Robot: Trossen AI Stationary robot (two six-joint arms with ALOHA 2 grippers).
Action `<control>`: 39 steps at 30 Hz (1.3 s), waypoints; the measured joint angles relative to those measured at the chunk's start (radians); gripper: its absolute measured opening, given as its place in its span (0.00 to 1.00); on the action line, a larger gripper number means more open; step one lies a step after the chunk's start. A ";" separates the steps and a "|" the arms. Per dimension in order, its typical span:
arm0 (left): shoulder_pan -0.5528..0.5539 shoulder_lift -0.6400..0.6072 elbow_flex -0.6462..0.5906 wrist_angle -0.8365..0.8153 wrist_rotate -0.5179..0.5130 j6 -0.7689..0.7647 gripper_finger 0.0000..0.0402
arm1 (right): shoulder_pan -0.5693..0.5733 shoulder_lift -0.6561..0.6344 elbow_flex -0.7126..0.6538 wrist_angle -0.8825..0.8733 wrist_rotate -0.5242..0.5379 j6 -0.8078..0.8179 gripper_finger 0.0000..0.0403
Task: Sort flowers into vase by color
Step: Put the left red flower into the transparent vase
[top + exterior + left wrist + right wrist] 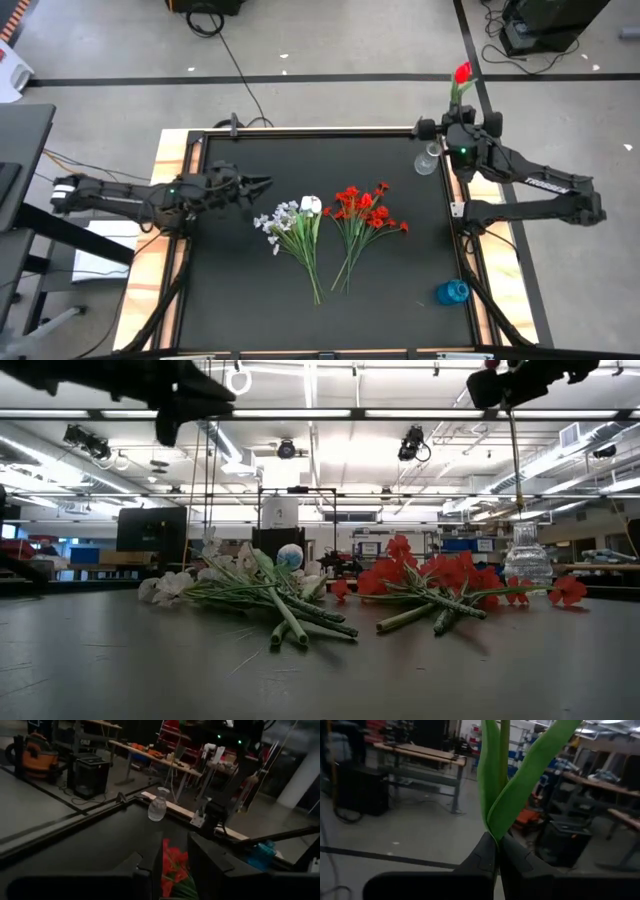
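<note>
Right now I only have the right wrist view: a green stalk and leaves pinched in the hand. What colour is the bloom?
Observer: Red. The high view shows the red flower, its bloom at the top of the stalk that the right hand grips.
Operator: Where's the vase from there?
Observer: The clear vase stands upright near the far right corner of the table. In the low view the stalk hangs just above it, not yet in.
Operator: Anything in it already?
Observer: No stems show in it. The other reds lie as a red bunch mid-table, beside the white bunch.
</note>
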 joint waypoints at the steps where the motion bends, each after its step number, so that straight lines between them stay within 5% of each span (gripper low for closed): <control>1: 0.000 0.026 0.021 -0.003 0.000 0.017 0.24 | -0.012 0.000 0.000 0.000 -0.012 0.000 0.04; 11: 0.013 0.180 0.150 0.001 0.001 0.090 0.24 | -0.102 -0.012 -0.055 -0.014 -0.078 0.087 0.04; 30: 0.046 0.186 0.155 0.008 0.000 0.046 0.24 | -0.134 -0.018 -0.270 -0.013 -0.074 0.332 0.11; 39: 0.045 0.186 0.155 0.008 0.000 0.018 0.24 | -0.197 -0.018 -0.370 -0.013 -0.238 0.476 0.14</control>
